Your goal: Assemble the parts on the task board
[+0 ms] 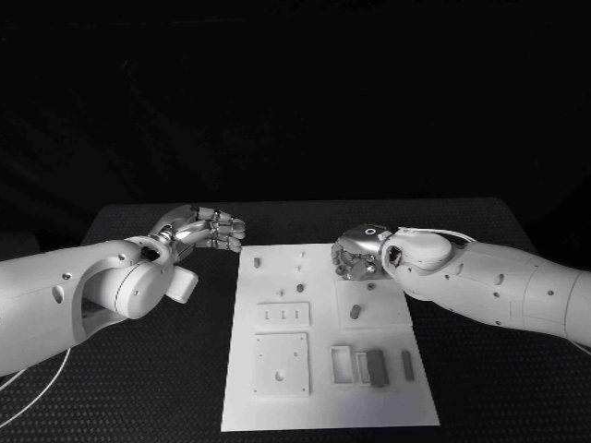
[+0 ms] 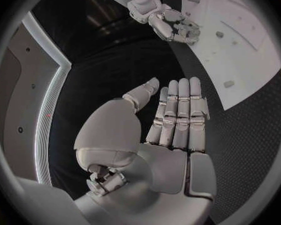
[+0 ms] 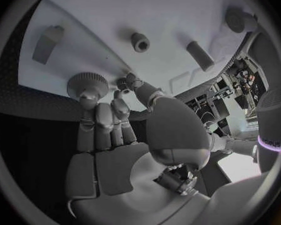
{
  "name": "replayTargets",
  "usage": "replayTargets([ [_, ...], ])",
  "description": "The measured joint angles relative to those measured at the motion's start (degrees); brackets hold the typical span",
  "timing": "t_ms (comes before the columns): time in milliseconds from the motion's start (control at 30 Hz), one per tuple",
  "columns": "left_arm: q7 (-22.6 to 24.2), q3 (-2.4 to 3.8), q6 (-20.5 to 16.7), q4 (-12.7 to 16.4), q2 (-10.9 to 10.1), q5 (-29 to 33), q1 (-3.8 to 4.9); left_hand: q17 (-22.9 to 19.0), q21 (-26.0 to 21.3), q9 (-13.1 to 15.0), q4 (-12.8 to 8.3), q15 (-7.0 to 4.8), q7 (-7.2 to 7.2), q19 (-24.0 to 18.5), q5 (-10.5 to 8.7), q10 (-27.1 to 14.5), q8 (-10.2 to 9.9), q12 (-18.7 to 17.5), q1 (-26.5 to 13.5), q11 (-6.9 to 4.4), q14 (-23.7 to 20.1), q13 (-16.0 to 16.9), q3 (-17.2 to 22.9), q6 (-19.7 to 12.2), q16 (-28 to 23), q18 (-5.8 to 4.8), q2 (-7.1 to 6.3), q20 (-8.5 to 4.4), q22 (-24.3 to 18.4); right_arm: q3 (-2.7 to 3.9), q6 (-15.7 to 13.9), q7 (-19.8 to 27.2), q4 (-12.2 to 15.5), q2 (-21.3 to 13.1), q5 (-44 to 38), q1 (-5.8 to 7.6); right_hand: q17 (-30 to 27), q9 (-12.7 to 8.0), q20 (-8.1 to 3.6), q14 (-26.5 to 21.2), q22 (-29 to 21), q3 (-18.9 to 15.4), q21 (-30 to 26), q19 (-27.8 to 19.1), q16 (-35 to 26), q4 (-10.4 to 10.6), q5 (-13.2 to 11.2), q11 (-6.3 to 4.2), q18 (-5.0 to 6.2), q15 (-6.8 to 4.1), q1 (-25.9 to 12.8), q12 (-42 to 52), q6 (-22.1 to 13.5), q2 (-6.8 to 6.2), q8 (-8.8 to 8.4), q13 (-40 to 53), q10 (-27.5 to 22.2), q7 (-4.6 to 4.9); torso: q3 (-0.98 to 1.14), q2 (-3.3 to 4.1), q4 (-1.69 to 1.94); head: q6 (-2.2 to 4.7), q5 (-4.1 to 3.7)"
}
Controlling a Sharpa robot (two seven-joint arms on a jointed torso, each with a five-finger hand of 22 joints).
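Our right hand (image 1: 355, 256) sits over the far right part of the task board (image 1: 325, 406), fingers bent down toward the plate. In the right wrist view its fingertips (image 3: 90, 101) reach the round knurled part (image 3: 87, 84) that stands on the board; they seem to touch its rim, but we cannot tell whether they have actually closed on it, so the grip stays uncertain. Just beyond that part, farther along the board from the hand, lie a small ring-shaped part (image 3: 139, 42), a short cylinder (image 3: 200, 55) and an oblong piece (image 3: 45, 43), each apart from the others.

Our left hand (image 1: 205, 228) hovers off the board's far left corner, over the black table (image 1: 136, 378), holding nothing; the left wrist view shows its fingers (image 2: 181, 110) straight and side by side, thumb a little apart.

The relation that matters, as we judge it: the knurled part lies directly at the right hand's fingertips, standing with its axis upright, while the left hand is well clear of it. So the right hand is the nearer one for the next grasp, and it would need to close around the part's rim from above.
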Motion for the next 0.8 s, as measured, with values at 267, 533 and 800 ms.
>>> replayTargets([
  [267, 0.0, 0.00, 0.2, -0.1, 0.0, 0.0, 0.01, 0.1, 0.0, 0.0, 0.0, 0.00, 0.20, 0.0, 0.00, 0.0, 0.0, -0.2, -0.2, 0.00, 0.0, 0.0, 0.0, -0.2, -0.2, -0.01, -0.23, 0.00, 0.0, 0.07, 0.1, 0.0, 0.0, 0.1, -0.1, 0.02, -0.1, 0.4, -0.13, 0.1, 0.0, 0.2, 0.3, -0.1, 0.4, -0.2, 0.0, 0.00, -0.04, -0.12, -0.2, 0.2, 0.0, 0.24, 0.16, -0.3, 0.0, 0.00, 0.07, 0.27, 0.03, 0.00, -0.08],
  [533, -0.1, 0.00, 0.2, -0.1, 0.0, 0.0, 0.01, 0.2, 0.0, 0.0, 0.0, 0.00, 0.20, 0.0, 0.00, 0.0, -0.2, -0.2, -0.2, 0.00, 0.0, 0.0, 0.0, -0.2, -0.2, -0.02, -0.23, 0.00, 0.1, 0.14, 0.2, 0.1, 0.0, 0.1, -0.3, 0.09, 0.0, 0.5, -0.14, 0.3, 0.0, 0.2, 0.3, -0.1, 0.6, -0.2, 0.0, 0.00, -0.06, -0.32, -0.2, 0.2, 0.2, 0.68, 0.77, -0.3, 0.0, -0.22, 0.17, 0.44, 0.08, 0.15, -0.14],
  [800, -0.1, 0.00, 0.3, -0.1, 0.0, 0.0, 0.03, 0.3, 0.0, 0.0, -0.1, 0.00, 0.20, 0.0, 0.00, 0.0, -0.2, -0.4, -0.2, 0.00, 0.0, 0.0, 0.1, -0.2, -0.2, -0.03, -0.23, 0.00, 0.1, 0.16, -0.4, 0.2, 0.3, 0.0, -1.5, 0.11, 0.0, 0.4, -0.14, 0.3, 0.0, 0.2, 0.3, -0.1, 0.6, -0.2, 0.0, 0.00, -0.06, -0.32, -0.2, 0.2, 0.3, 0.68, 0.82, -0.3, 0.0, -0.30, 0.24, 0.59, 0.07, 0.32, -0.13],
])
